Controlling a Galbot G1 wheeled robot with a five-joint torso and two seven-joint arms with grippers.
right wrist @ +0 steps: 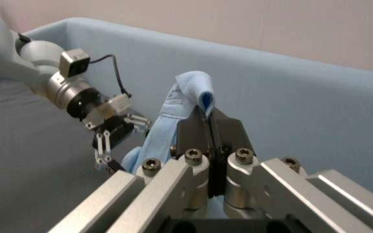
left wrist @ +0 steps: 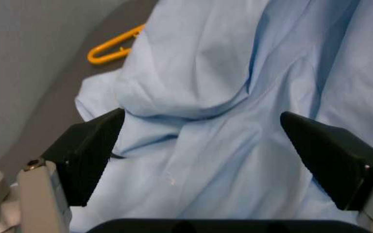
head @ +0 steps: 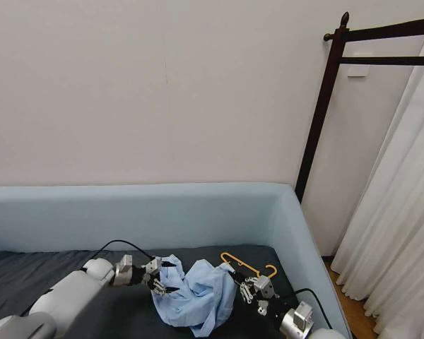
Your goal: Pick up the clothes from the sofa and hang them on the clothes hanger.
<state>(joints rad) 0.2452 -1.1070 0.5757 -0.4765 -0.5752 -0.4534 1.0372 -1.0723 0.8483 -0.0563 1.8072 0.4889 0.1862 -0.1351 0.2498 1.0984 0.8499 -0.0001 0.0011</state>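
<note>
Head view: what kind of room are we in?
Likely a home living room: a light blue sofa, a dark wooden clothes rack in the corner, white curtains. Left gripper open at the blue shirt; right gripper shut on it.

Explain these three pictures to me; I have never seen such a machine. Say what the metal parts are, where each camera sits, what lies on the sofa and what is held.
This is a wheeled robot with two arms, each ending in a two-fingered gripper. The wide picture comes from a camera on its head, looking down at a pale blue sofa; the other two come from cameras on its wrists. On the dark seat are a crumpled blue shirt and an orange hanger. The right gripper is shut on a fold of the shirt. The left gripper is open, its fingers either side of the cloth. A wooden clothes rack stands beside the sofa.
</note>
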